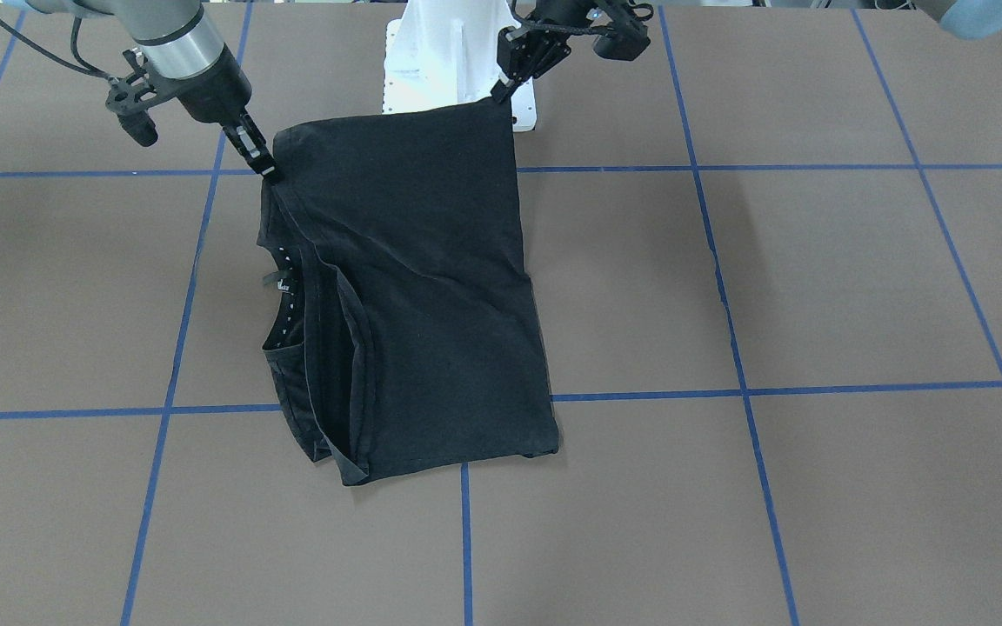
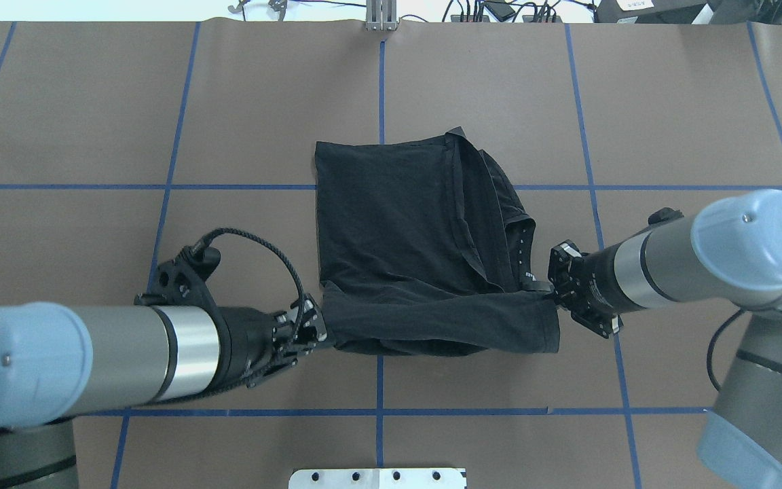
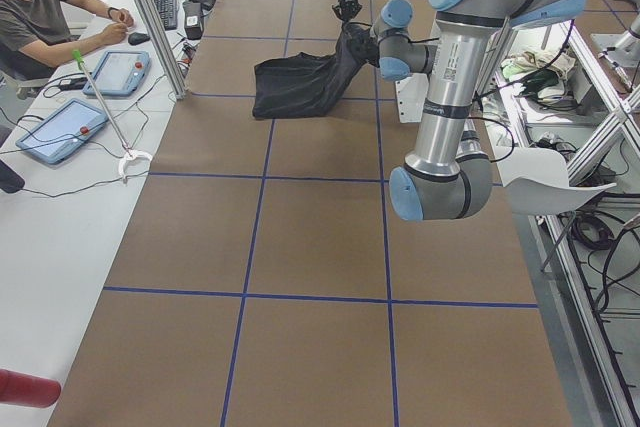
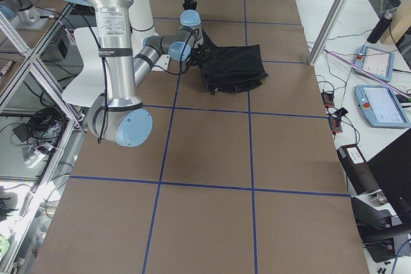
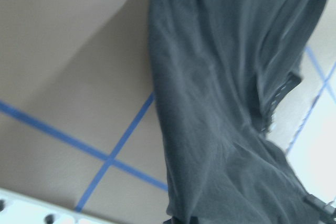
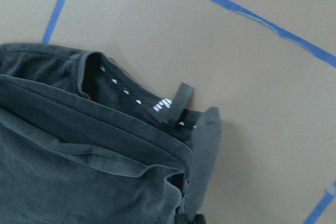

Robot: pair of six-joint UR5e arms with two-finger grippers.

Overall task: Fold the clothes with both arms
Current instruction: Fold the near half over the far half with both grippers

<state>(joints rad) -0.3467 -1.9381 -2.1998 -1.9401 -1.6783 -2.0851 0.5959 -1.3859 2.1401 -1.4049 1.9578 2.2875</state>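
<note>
The left gripper [image 2: 324,332] and right gripper [image 2: 552,293] pinched the shirt's [image 2: 398,231] near corners (edge hung between them); the rest lay beyond.

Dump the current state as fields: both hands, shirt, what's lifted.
left hand: shut on a near corner of the T-shirt
right hand: shut on the other near corner, beside the collar
shirt: black, folded into a narrower panel, collar end toward the right hand
lifted: near edge held up between the two hands; far edge lies on the table
chest print: not visible
</note>
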